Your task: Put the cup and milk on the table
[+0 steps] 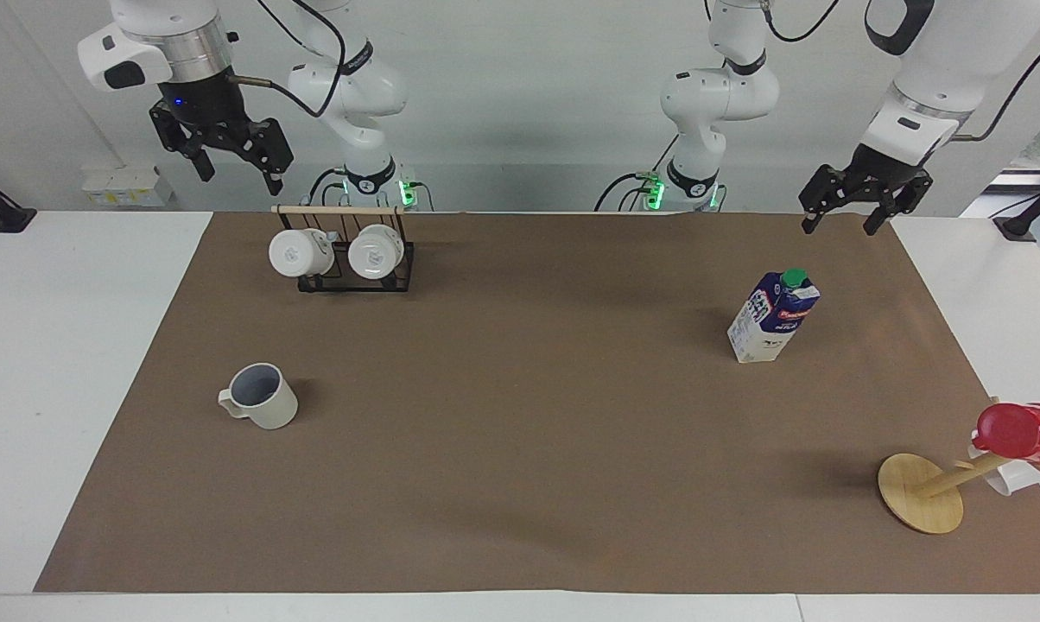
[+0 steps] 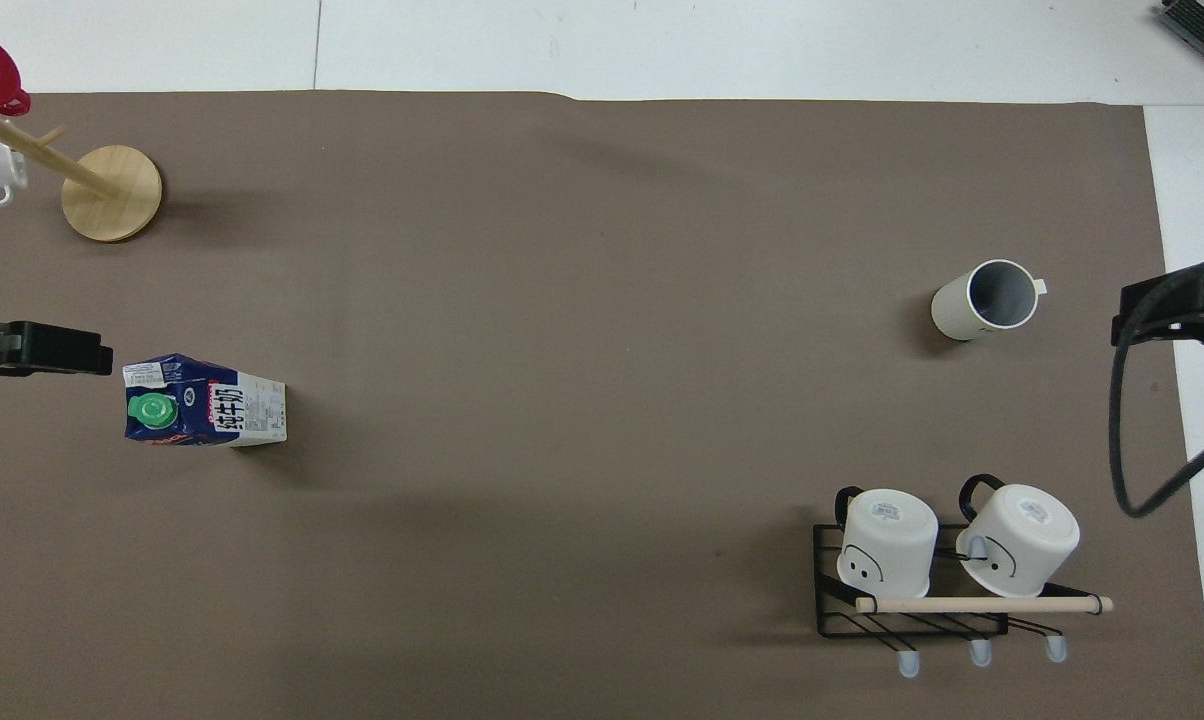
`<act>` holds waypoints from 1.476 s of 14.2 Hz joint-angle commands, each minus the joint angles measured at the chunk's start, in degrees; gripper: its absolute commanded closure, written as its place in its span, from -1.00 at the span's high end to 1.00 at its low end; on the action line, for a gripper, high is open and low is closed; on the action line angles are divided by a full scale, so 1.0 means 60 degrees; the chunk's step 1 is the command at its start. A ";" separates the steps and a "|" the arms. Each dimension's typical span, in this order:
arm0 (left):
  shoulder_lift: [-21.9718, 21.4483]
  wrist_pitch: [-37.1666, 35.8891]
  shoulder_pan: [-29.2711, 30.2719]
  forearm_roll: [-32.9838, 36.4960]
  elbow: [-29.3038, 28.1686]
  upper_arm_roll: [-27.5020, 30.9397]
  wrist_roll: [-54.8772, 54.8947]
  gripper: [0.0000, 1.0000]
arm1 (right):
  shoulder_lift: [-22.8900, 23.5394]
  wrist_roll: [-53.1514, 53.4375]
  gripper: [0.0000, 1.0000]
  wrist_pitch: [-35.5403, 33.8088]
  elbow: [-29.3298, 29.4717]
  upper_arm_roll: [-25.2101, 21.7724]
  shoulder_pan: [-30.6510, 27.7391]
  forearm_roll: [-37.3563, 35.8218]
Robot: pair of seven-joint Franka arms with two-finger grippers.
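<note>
The cup (image 1: 261, 396), a beige-white mug with a grey-blue inside, stands upright on the brown sheet (image 1: 520, 415) of the table, toward the right arm's end; it also shows in the overhead view (image 2: 984, 300). The milk (image 1: 773, 317), a blue and white carton with a green cap, stands upright on the sheet toward the left arm's end, and shows in the overhead view (image 2: 205, 401). My right gripper (image 1: 237, 177) hangs open and empty high over the sheet's edge by the rack (image 2: 1177, 310). My left gripper (image 1: 841, 223) (image 2: 37, 348) hangs open and empty over the sheet, near the milk.
A black wire rack (image 1: 347, 276) with two white mugs stands nearer to the robots than the cup (image 2: 922, 620). A wooden mug tree (image 1: 922, 492) with a red cup (image 1: 1017, 432) and a white mug stands farther from the robots than the milk (image 2: 112, 193).
</note>
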 commanded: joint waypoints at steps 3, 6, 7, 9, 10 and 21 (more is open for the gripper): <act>-0.0003 -0.0070 0.0080 0.0049 0.0097 -0.0039 0.0066 1.00 | -0.0156 -0.0234 1.00 0.0022 -0.0127 -0.0060 -0.0101 0.0217; -0.0046 -0.0187 0.0094 0.0049 0.0083 -0.0024 0.0080 1.00 | -0.0155 -0.0234 1.00 0.0022 -0.0127 -0.0060 -0.0101 0.0217; -0.0046 -0.0173 0.0094 0.0049 0.0083 -0.0024 0.0066 1.00 | -0.0155 -0.0234 1.00 0.0022 -0.0127 -0.0060 -0.0101 0.0217; -0.0047 -0.0187 0.0094 0.0049 0.0068 -0.0024 0.0066 1.00 | -0.0155 -0.0234 1.00 0.0022 -0.0127 -0.0060 -0.0101 0.0217; -0.0061 -0.0187 0.0109 0.0049 0.0068 -0.0024 0.0080 1.00 | -0.0155 -0.0234 1.00 0.0022 -0.0127 -0.0060 -0.0101 0.0217; -0.0090 -0.0187 0.0021 0.0679 -0.0005 -0.0068 0.0080 1.00 | -0.0155 -0.0234 1.00 0.0022 -0.0127 -0.0060 -0.0101 0.0217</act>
